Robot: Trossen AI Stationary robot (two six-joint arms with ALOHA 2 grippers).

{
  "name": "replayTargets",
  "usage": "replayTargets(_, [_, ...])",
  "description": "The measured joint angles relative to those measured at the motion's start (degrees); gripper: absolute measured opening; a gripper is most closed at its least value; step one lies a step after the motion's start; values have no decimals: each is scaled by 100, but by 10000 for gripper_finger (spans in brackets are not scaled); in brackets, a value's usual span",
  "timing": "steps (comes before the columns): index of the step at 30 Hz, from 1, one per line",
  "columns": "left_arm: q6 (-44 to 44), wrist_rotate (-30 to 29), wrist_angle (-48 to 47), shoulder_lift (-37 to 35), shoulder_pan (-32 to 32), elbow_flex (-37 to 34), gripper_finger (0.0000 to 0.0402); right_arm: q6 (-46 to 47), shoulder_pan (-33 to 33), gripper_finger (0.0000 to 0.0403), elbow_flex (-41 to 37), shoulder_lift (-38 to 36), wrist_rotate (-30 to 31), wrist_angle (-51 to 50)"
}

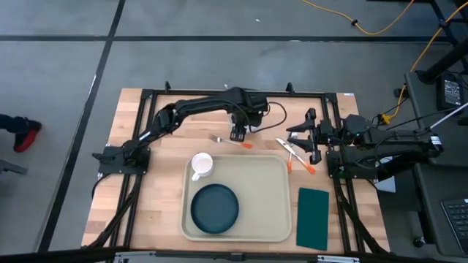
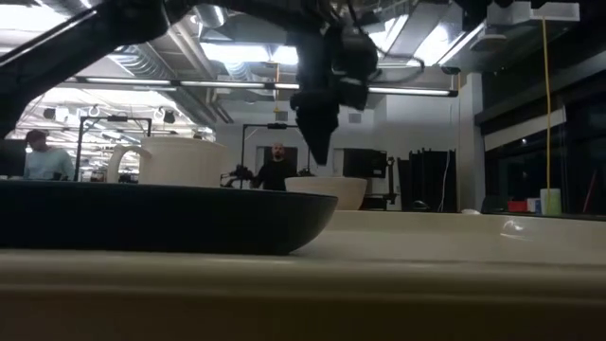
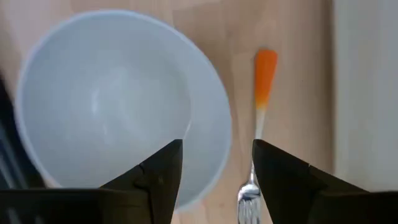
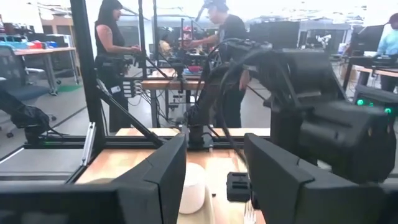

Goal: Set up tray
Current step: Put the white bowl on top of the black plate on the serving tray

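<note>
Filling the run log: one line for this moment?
left gripper: open over bowl, beside fork | right gripper: open, waiting | tray: plate, mug

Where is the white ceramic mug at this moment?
In the high view, the white ceramic mug stands in the beige plastic tray's far left corner, just behind the round dark teal plate.

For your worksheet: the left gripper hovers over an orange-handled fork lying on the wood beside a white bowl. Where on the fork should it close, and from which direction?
Grip the fork on its orange handle, the thicker end, coming straight down from above, since it lies flat on the table. The left gripper, open, should close across the handle, keeping clear of the white bowl close alongside.
</note>
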Motion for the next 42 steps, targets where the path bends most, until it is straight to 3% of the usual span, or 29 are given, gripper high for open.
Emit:
replayTargets(25, [-160, 117, 388, 502, -26, 2, 188, -9, -1, 169, 2, -140, 14, -409])
replayTargets(29, [-245, -232, 489, 585, -35, 2, 184, -7, -1, 169, 2, -177, 14, -421])
replayTargets(33, [-267, -488, 584, 583, -24, 2, 150, -3, 1, 169, 2, -214, 14, -414])
replayTargets(40, [-271, -379, 450, 583, -28, 2, 21, 4, -1, 169, 2, -214, 14, -416])
replayTargets(42, [-308, -397, 424, 580, -53, 2, 9, 2, -1, 169, 2, -214, 14, -414])
